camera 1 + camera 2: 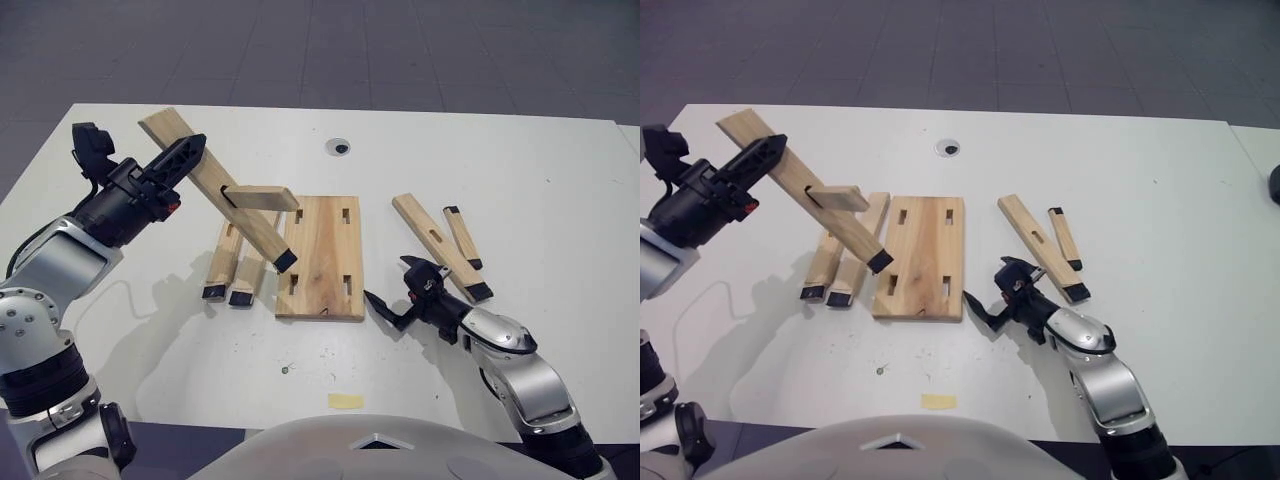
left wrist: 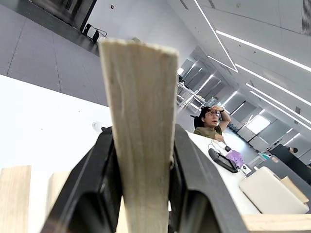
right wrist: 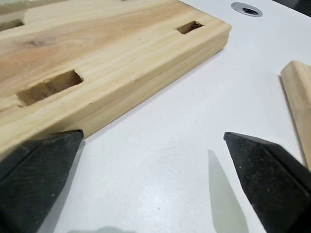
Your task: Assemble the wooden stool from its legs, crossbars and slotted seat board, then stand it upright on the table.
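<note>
Seat board [image 1: 320,257] lies flat mid-table [image 1: 560,180]. Just left of it, 2 legs [image 1: 222,262] lie side by side. Above them a third leg [image 1: 215,190] slants, gripped by the left gripper [image 1: 185,158], with a crossbar [image 1: 262,198] jutting from it toward the board. Right of the board lies a slotted leg [image 1: 440,247], with a short bar [image 1: 462,237] just beyond it. Right gripper [image 1: 385,277] sits between the board's near right corner and the slotted leg. Grommet [image 1: 341,147] lies behind the board, paper slip [image 1: 346,401] before it.

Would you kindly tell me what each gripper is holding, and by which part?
The left gripper clamps a wooden leg near its upper end; the right gripper is open and empty.
</note>
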